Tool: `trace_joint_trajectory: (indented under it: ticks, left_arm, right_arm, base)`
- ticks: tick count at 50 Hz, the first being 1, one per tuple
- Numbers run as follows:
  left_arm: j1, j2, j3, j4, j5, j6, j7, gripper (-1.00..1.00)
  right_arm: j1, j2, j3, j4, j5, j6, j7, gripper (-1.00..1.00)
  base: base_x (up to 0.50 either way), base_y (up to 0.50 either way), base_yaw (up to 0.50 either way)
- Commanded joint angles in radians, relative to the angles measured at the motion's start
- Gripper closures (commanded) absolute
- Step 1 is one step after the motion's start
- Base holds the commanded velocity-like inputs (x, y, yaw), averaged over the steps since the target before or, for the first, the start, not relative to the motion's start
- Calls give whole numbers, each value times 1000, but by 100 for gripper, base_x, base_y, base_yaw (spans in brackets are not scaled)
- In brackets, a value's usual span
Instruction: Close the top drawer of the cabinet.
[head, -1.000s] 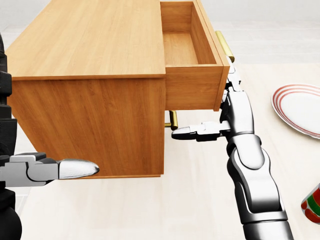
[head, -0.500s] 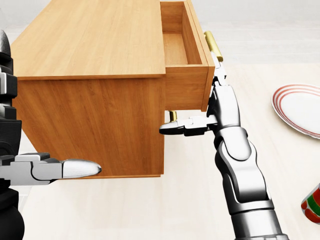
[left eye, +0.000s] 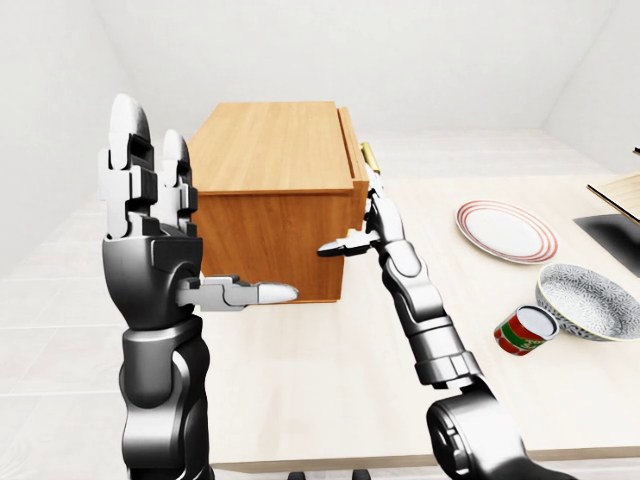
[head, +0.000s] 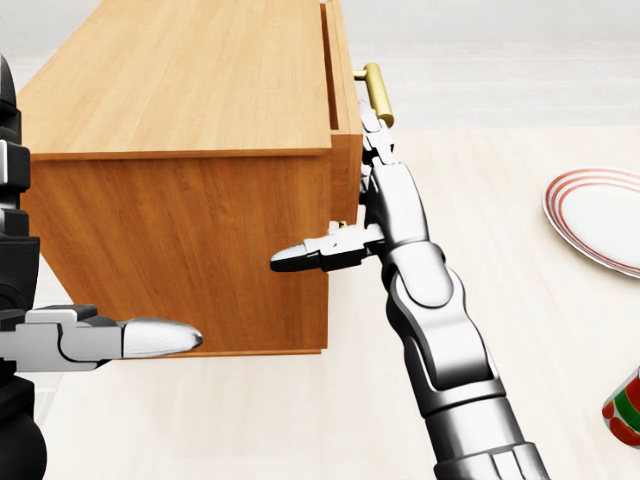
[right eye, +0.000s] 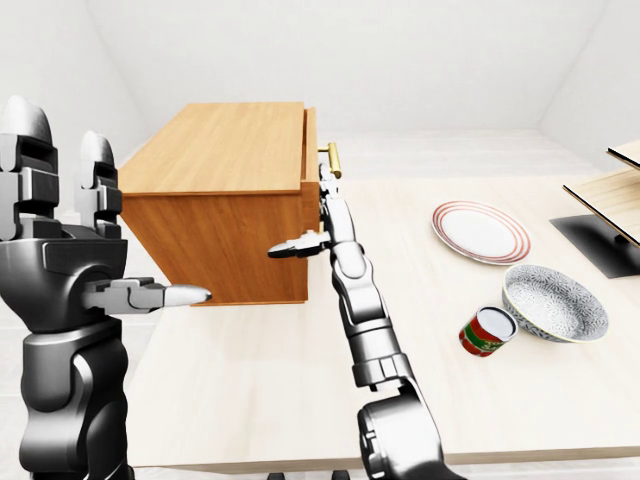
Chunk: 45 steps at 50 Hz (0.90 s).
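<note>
I am looking across a pale table (left eye: 330, 390) in a plain white room, with light walls sloping away behind it. The cabinet (head: 180, 150) is sitting at the upper left of the head view, its wooden top and side facing me. The top drawer (head: 343, 110) is showing as a narrow strip standing only slightly out from the cabinet's right edge, nearly flush, with its brass handle (head: 378, 93) sticking out to the right.

I am holding my right hand (head: 375, 205) flat against the drawer's face, just below the handle, the fingers spread and pointing up along the face while the thumb (head: 310, 255) is reaching left across the cabinet's side panel. The fingers are apart and gripping nothing. The forearm is running down toward the bottom right of the head view.

My left hand (left eye: 150, 215) is raised at the left of the left-eye view, in front of the cabinet's left end, fingers upright and spread, thumb pointing right, holding nothing.

Farther right on the table, a red-rimmed plate (left eye: 505, 230), a patterned bowl (left eye: 590, 300) and an upright can (left eye: 525, 330) are lying well apart from the cabinet.
</note>
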Motion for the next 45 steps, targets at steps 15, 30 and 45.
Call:
trace_joint_trajectory:
  ticks: [15, 30, 45]
  left_arm:
    - [5, 0, -16, 3, 7, 0, -9, -100]
    - [-8, -3, -9, -3, 4, 0, -6, -100]
    - [-12, -2, -9, -17, 1, 0, -3, -100]
  right_arm:
    - [-56, 69, 68, 137, 13, 0, 65, -100]
    - [-99, 107, 79, 215, 1, 0, 94, -100]
    - [-91, 109, 76, 212, -4, 0, 101, -100]
  base:
    - [0, 0, 0]
    - [0, 0, 0]
    - [0, 0, 1]
